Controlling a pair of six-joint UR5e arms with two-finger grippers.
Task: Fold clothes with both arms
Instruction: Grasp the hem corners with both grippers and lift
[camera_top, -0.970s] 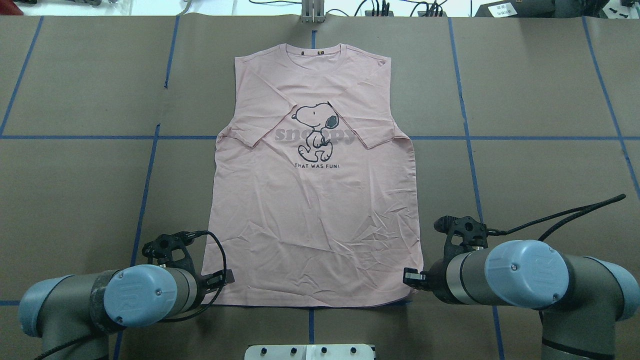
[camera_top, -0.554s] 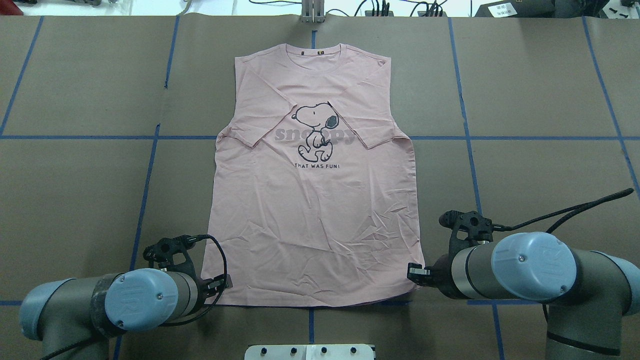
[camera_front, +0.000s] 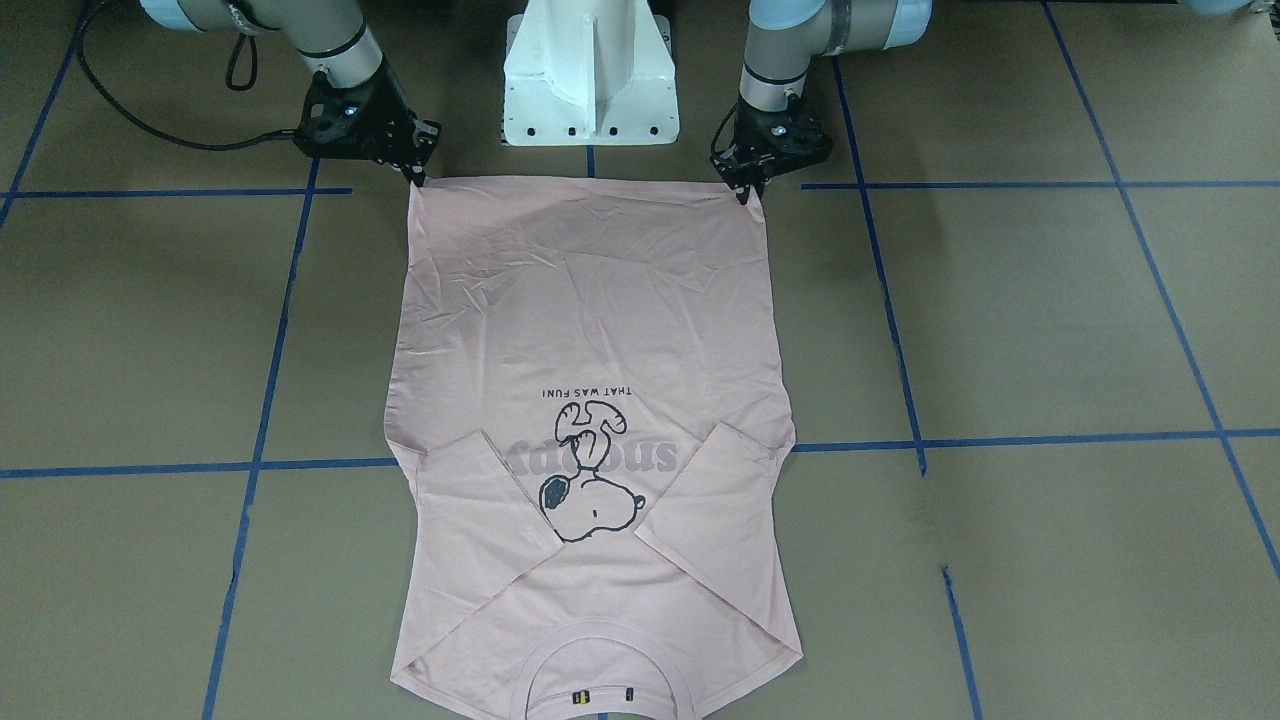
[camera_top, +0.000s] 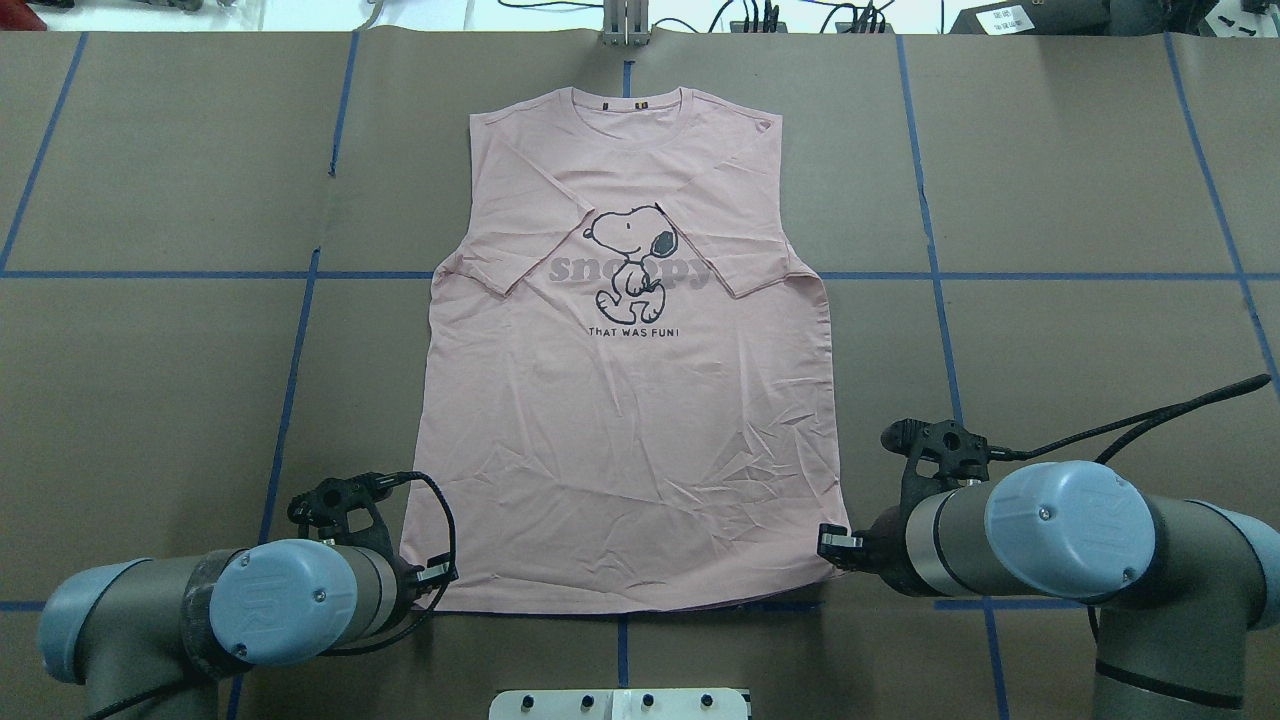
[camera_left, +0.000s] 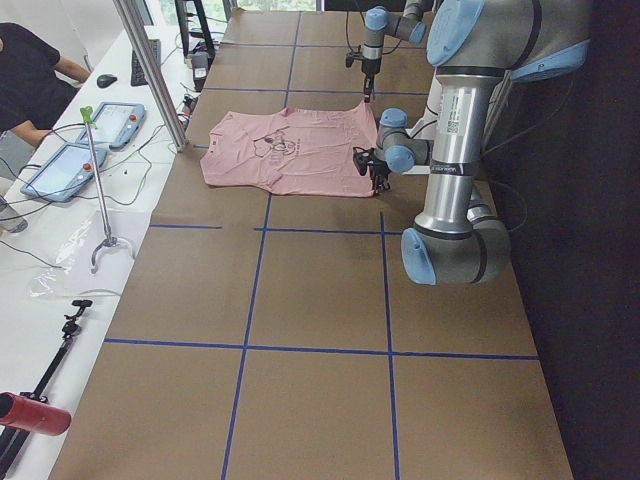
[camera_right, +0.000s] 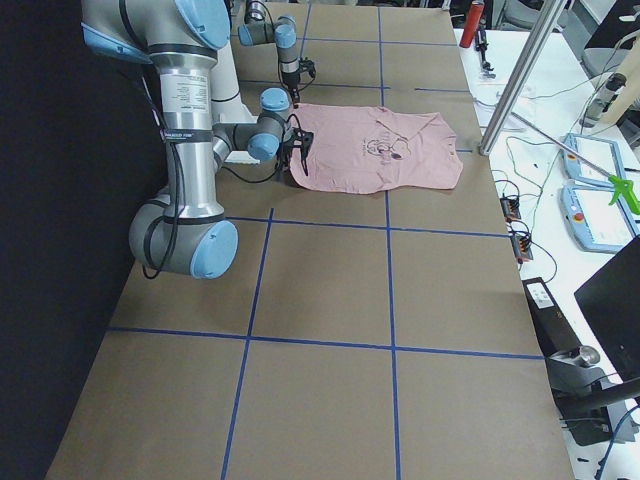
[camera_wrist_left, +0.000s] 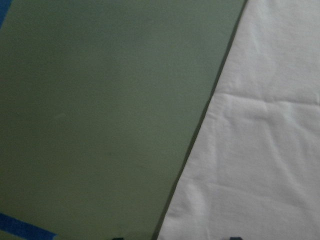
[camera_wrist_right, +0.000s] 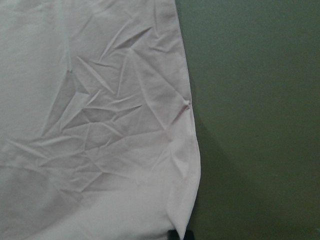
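Brown paper covers the big flat table (camera_top: 1050, 200), and thin blue tape lines (camera_top: 150, 274) cut it into squares. Seen from behind the robot, a pale pink short-sleeved T-shirt (camera_top: 620, 450) lies flat in the middle, print side up. Its ribbed round collar (camera_top: 628, 100) is at 12 o'clock and its straight bottom hem is at 6 o'clock. Both short sleeves are folded in over the chest, so their ends lie beside the dark cartoon dog (camera_top: 630, 262) with the grey letters behind it. The cloth is a bit crinkly near the hem. The black left gripper (camera_top: 440, 575) sits low at the shirt's 7 o'clock corner. Its wrist camera shows two dark fingertips (camera_wrist_left: 234, 238) set wide apart with the shirt's side edge running between them, and they are not squeezing anything. The black right gripper (camera_top: 835, 545) sits at the 5 o'clock corner. Its wrist camera shows two dark fingertips close together with the edge of the cloth between them, so its jaws look closed, pinching that corner. A white metal pedestal base (camera_front: 590, 80) stands just behind the hem, between the two silver-grey arms.
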